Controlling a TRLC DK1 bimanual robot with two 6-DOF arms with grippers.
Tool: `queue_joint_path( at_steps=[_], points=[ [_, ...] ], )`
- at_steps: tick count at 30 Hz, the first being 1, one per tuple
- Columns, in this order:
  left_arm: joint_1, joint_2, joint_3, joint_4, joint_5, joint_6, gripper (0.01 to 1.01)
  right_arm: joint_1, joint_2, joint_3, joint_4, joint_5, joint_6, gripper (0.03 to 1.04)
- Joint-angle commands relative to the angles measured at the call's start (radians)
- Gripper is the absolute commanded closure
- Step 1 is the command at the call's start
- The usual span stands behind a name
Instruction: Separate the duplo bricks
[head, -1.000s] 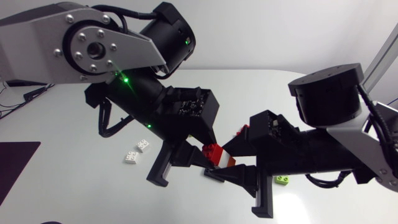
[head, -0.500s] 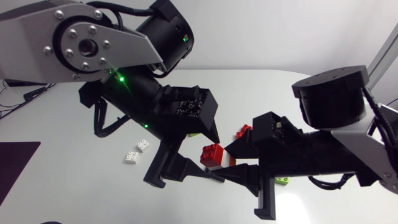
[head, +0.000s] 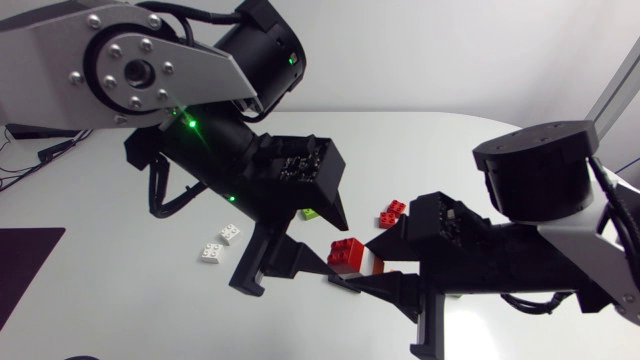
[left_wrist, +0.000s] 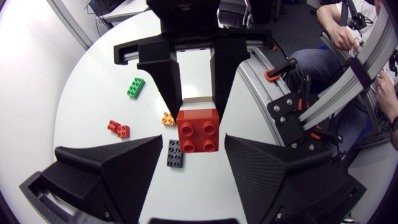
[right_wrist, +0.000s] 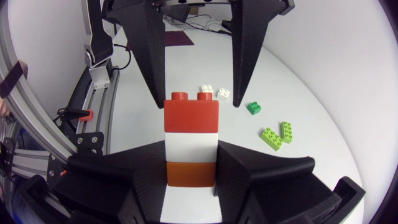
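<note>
Two arms: the left arm (head: 150, 70) comes in from the upper left of the head view and the right arm (head: 540, 180) from the right edge. The left gripper (left_wrist: 194, 138) and right gripper (right_wrist: 192, 163) meet at the stack (head: 347, 255), above the white table (head: 450, 150).
Stack: a red brick (right_wrist: 191, 115) sits on a white brick (right_wrist: 191, 146), which sits on an orange brick (right_wrist: 190, 173). The whole stack is held off the table, at lower centre in the head view.
Right gripper: clamped on the stack's lower part, with one finger against each side.
Left gripper: spread wide with one finger on each side of the red brick. A gap shows on both sides, and it holds nothing.
Loose bricks: two small white bricks (head: 220, 244) lie left of centre in the head view, and a red pair (head: 391, 214) lies right of centre. The left wrist view shows a green brick (left_wrist: 135, 87), a small orange piece (left_wrist: 166, 118) and a dark brick (left_wrist: 175, 153) on the table beside the stack. The right wrist view shows lime bricks (right_wrist: 278, 135) on the table beside the left gripper.
</note>
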Motion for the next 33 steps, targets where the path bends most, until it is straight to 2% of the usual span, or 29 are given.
queue_joint_path(
  at_steps=[1,9,11,13,14,18,19,29,33],
  points=[
    [0.009,-0.004,0.033,-0.007,0.007,-0.011,0.385,0.008,-0.011,-0.022,0.015,0.014,0.017,0.77],
    [0.008,0.012,0.039,-0.007,0.045,-0.026,0.387,0.014,-0.017,-0.021,0.016,0.016,0.023,0.77],
    [0.008,0.015,0.043,-0.006,0.053,-0.031,0.436,0.017,-0.02,-0.021,0.018,0.019,0.026,0.77],
    [0.008,0.018,0.047,-0.006,0.068,-0.04,0.441,0.02,-0.025,-0.022,0.018,0.022,0.028,0.77],
    [0.008,0.019,0.047,-0.006,0.068,-0.04,0.462,0.022,-0.028,-0.022,0.016,0.022,0.028,0.77],
    [0.008,0.022,0.047,-0.006,0.091,-0.047,0.656,0.023,-0.039,-0.027,0.015,0.028,0.028,0.77],
    [0.008,0.024,0.045,-0.006,0.093,-0.047,0.672,0.023,-0.042,-0.028,0.015,0.028,0.029,0.77],
    [0.002,0.035,0.048,-0.011,0.117,-0.054,0.713,0.036,-0.06,-0.035,0.006,0.046,0.025,0.77],
    [0.006,0.048,0.076,-0.06,0.139,-0.035,0.713,0.039,-0.069,-0.036,-0.007,0.048,0.017,0.77]
  ],
)
